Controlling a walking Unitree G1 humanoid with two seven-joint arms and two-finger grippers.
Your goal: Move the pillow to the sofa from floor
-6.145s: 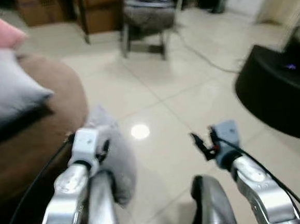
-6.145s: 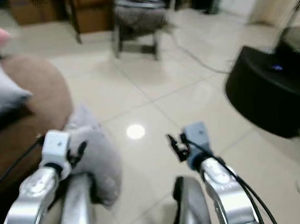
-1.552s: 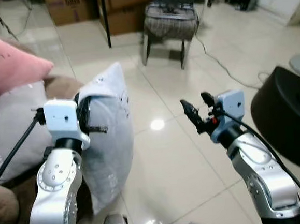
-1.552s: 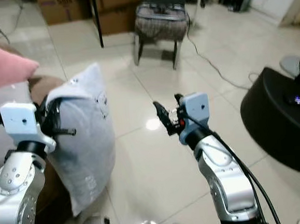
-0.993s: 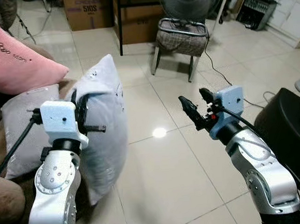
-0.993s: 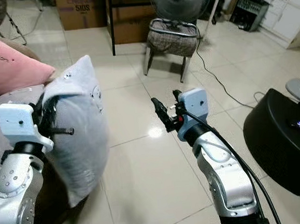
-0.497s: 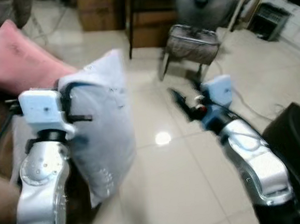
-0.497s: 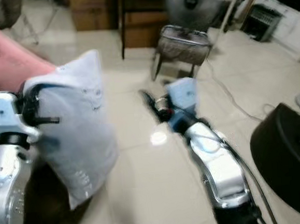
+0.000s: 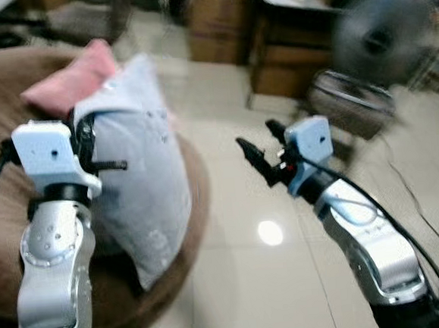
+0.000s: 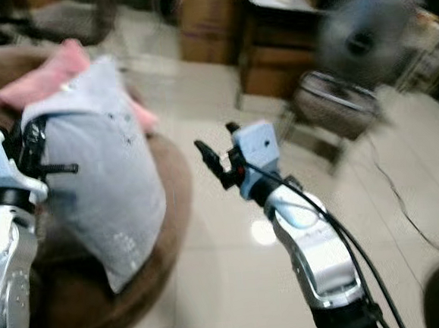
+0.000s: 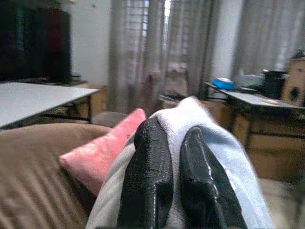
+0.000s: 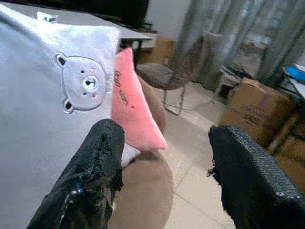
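Note:
A light grey pillow (image 9: 141, 178) with a small bear patch (image 12: 81, 86) hangs upright in the air over the edge of the brown sofa (image 9: 1, 97). My left gripper (image 9: 88, 140) is shut on the pillow's upper edge, and its two black fingers (image 11: 152, 176) press together into the fabric. My right gripper (image 9: 258, 150) is open, held out over the floor to the right of the pillow with nothing between its fingers (image 12: 95, 157).
A pink pillow (image 9: 68, 81) lies on the sofa behind the grey one. Glossy pale tiles (image 9: 274, 281) cover the floor. A fan (image 10: 358, 35), a chair (image 10: 332, 98) and cardboard boxes (image 9: 219, 12) stand at the back right.
The camera has swung left, so the brown sofa now lies behind and below the pillow. The left gripper still holds the pillow up. The right gripper stays open.

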